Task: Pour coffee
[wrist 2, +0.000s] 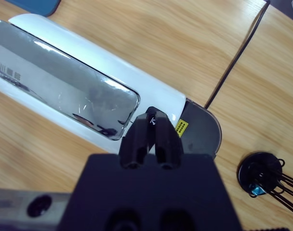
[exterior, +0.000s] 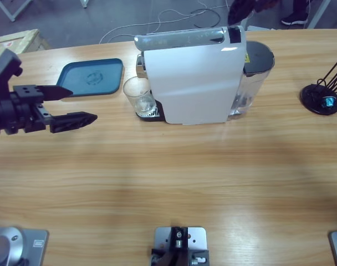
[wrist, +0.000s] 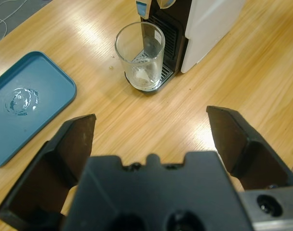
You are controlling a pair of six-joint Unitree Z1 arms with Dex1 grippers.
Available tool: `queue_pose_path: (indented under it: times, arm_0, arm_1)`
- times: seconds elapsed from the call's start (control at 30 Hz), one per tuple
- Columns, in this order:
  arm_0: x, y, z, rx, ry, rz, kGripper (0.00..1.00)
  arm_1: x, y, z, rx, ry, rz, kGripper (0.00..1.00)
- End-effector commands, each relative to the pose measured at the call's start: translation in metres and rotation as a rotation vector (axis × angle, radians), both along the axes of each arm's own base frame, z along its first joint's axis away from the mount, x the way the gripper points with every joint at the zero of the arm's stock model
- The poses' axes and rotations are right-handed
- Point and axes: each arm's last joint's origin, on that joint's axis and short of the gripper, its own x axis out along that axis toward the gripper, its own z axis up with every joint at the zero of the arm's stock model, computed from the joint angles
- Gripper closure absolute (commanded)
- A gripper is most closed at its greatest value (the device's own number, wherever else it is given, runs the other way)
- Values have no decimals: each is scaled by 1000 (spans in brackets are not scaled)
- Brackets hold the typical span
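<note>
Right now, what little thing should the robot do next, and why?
Probably ease the open left gripper forward toward the glass and stop with a jaw on either side. The glass stands on the coffee machine's drip grate under the spout, the gripper faces it with bare table between, and nothing is held yet. No coffee is in it.

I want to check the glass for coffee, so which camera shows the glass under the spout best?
The left wrist view: the glass stands unobstructed ahead of the open left gripper jaws, and looks empty. The high view shows it smaller, beside the coffee machine. The right wrist view misses it.
</note>
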Motion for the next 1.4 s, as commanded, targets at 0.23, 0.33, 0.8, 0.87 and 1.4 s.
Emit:
queue_pose_path:
  times: [0.23,0.33,0.8,0.87,1.4]
  arm_0:
    - [2,-4,-13,14,48,-12,9]
    - [3,-5,-15,18,53,-11,9]
    - [5,-7,-18,26,64,-13,9]
    - [5,-7,-19,26,63,-13,9]
    - [6,-8,-11,3,41,-11,9]
  arm_1:
    - [5,10,-23,-59,36,0,1000]
    - [0,13,-23,-63,41,13,1000]
    - [-3,11,-40,-114,76,-3,1000]
    - [-2,11,-43,-119,85,-2,1000]
    - [-69,-21,30,18,-100,-9,0]
